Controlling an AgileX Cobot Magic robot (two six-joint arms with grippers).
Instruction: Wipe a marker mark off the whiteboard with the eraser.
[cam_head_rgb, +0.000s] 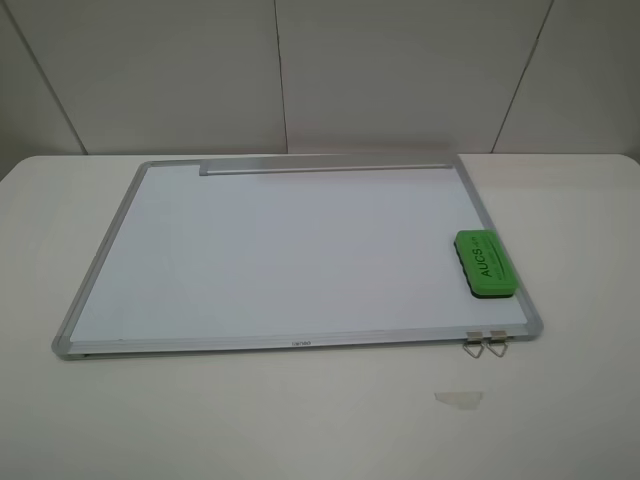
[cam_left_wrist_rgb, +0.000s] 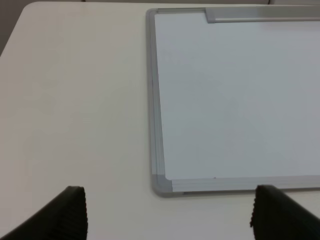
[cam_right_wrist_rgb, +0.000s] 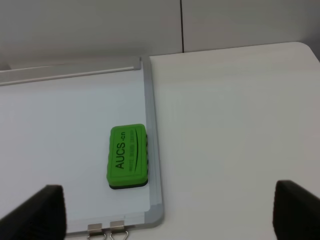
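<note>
- Nearest the camera in the exterior high view, a small pale scrap (cam_head_rgb: 458, 399) lies on the white table (cam_head_rgb: 300, 420), just in front of the board's near right corner.
- Two metal clips (cam_head_rgb: 486, 344) hang off the near edge of the whiteboard (cam_head_rgb: 280, 250) at that same corner; the right wrist view shows them too (cam_right_wrist_rgb: 106, 230).
- The whiteboard lies flat on the table, its silver-grey frame (cam_head_rgb: 95, 270) running all round, with a tiny dark logo at the middle of the near edge.
- The eraser (cam_head_rgb: 483, 263) sits on the board surface close to the right frame and near the front right corner, green face up with the "AUCS" lettering showing, its long side along the frame. In the right wrist view the eraser (cam_right_wrist_rgb: 128, 156) lies just beside the frame rail.
- No marker mark can be made out on the white surface in any view.
- Along the far edge runs the grey tray strip (cam_head_rgb: 325, 166).
- The left gripper (cam_left_wrist_rgb: 167, 215) hangs released above the table off the board's near left corner (cam_left_wrist_rgb: 161, 185), jaws wide apart, holding nothing.
- The right gripper (cam_right_wrist_rgb: 167, 212) is likewise spread wide and empty, well back from the eraser.
</note>
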